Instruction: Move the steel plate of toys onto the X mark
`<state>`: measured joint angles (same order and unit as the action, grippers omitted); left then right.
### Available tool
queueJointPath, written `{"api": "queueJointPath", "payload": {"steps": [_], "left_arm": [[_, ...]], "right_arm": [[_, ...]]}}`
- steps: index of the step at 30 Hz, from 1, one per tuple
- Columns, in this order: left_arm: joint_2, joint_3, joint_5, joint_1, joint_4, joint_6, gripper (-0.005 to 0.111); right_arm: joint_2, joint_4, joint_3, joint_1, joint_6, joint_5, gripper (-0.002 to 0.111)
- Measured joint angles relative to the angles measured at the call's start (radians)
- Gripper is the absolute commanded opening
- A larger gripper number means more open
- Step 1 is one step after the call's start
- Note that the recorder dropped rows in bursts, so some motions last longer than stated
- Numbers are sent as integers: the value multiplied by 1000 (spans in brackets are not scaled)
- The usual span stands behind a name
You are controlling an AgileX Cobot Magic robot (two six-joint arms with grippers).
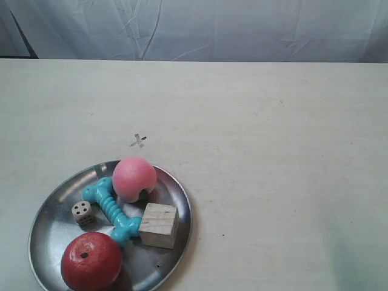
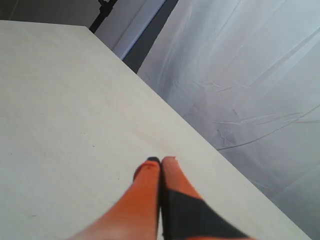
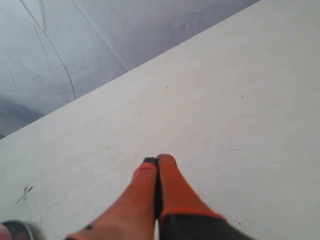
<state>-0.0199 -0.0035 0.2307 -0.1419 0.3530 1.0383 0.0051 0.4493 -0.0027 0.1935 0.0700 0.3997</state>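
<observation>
The steel plate [image 1: 54, 212] lies at the near left of the table in the exterior view. On it are a red apple [image 1: 91, 262], a pink peach ball [image 1: 134, 179], a teal bone [image 1: 112, 209], a wooden cube [image 1: 159, 225] and a small die [image 1: 83, 213]. The X mark [image 1: 139, 141] is drawn just beyond the plate's far rim. Neither arm shows in the exterior view. My left gripper [image 2: 161, 161] is shut over bare tabletop. My right gripper [image 3: 157, 160] is shut too, with the X mark [image 3: 23, 194] and a sliver of the plate [image 3: 17, 229] off to its side.
The pale cream table [image 1: 273, 151] ends at a far edge backed by a white cloth curtain [image 1: 212, 27]. A dark stand leg [image 2: 102, 12] shows beyond the table edge in the left wrist view.
</observation>
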Motion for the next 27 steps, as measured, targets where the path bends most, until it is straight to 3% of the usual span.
{"api": "queueJointPath", "payload": {"steps": [12,17,22,27], "left_arm": [[0,0,0,0,0,0,0],[0,0,0,0,0,0,0],[0,0,-65,0,-114,16,0],[0,0,-231,0,-146,19,0]], "right_arm": [[0,-75,0,0,-20,-15,-1],[0,-172,1,0,-42,-286,-1],[0,43,1,0,-15,-518,-1],[0,220,1,0,101,-631,-1]]}}
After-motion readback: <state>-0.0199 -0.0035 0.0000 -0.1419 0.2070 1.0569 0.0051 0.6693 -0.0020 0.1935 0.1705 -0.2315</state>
